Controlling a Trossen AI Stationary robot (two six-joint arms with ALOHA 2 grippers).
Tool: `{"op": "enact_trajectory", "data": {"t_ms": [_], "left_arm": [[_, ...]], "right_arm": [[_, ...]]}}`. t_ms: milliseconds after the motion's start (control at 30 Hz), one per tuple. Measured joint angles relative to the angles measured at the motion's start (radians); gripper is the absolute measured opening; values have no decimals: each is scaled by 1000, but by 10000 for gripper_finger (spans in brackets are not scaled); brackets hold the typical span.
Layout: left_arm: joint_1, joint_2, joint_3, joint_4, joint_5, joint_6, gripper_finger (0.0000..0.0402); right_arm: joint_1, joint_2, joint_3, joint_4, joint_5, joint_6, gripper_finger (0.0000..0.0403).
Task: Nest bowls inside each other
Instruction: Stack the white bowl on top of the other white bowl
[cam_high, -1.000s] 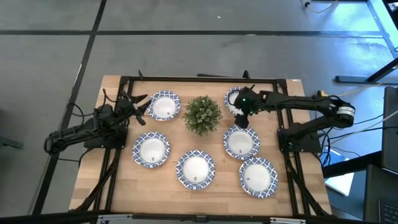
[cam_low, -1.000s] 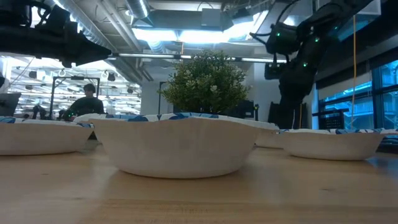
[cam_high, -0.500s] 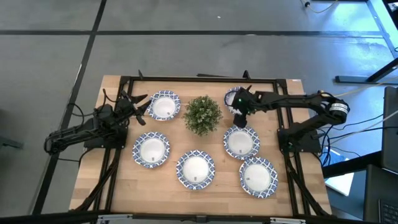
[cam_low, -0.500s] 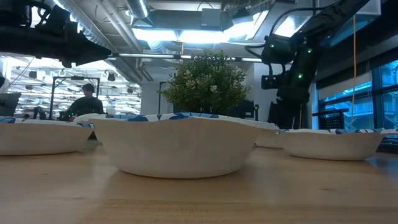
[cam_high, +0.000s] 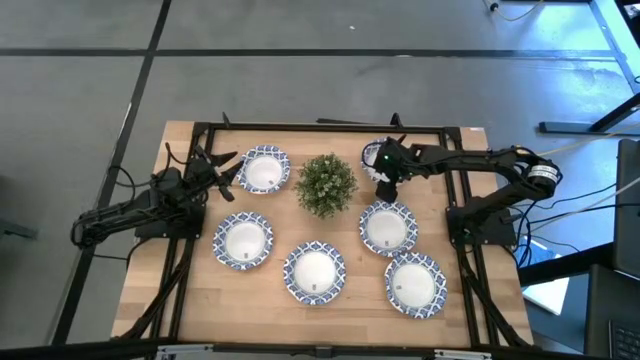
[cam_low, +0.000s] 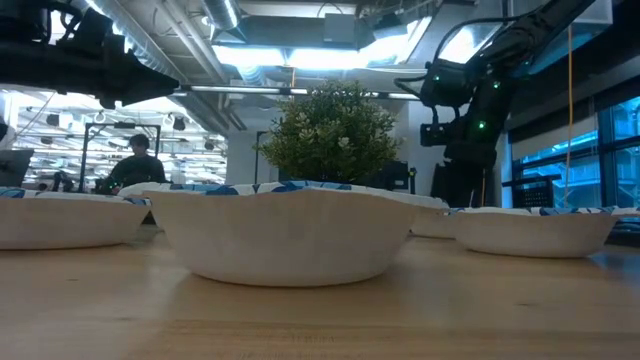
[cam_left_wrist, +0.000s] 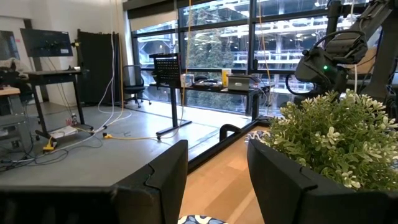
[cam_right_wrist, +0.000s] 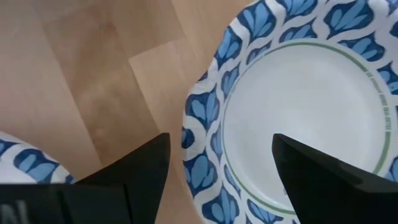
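Six bowls lie separately on the wooden worktop (cam_high: 190, 300), none nested in another. Two sit in the far row: the far-left bowl (cam_high: 265, 169) and the far-right bowl (cam_high: 372, 157), with the potted plant (cam_high: 326, 185) between them. The middle-left bowl (cam_high: 243, 240) and the middle-right bowl (cam_high: 388, 228) lie nearer, and the near-centre bowl (cam_high: 314, 273) and the near-right bowl (cam_high: 416, 284) lie closest to the near edge.

The right gripper (cam_high: 383, 183) reaches in from the right and hangs over the near rim of the far-right bowl, just right of the plant. Its wrist view looks straight down on that bowl's blue-patterned rim (cam_right_wrist: 205, 134), which lies between the two dark fingers (cam_right_wrist: 134, 168); the jaws stand spread apart on either side of the rim, and nothing is grasped. A second bowl's rim shows at the corner of that same view.

The left gripper (cam_high: 226, 168) waits at the left side of the worktop, just left of the far-left bowl, with jaws released and empty.

In the low view a person (cam_low: 137, 160) sits in the room behind the worktop.
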Motion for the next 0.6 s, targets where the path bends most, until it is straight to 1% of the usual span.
{"op": "enact_trajectory", "data": {"t_ms": [367, 467, 600], "left_arm": [[0, 0, 0, 0, 0, 0, 161], [0, 0, 0, 0, 0, 0, 161], [0, 0, 0, 0, 0, 0, 161]], "right_arm": [[0, 47, 0, 15, -6, -3, 277], [0, 47, 0, 31, -6, -3, 259], [-2, 47, 0, 30, -6, -4, 212]]}}
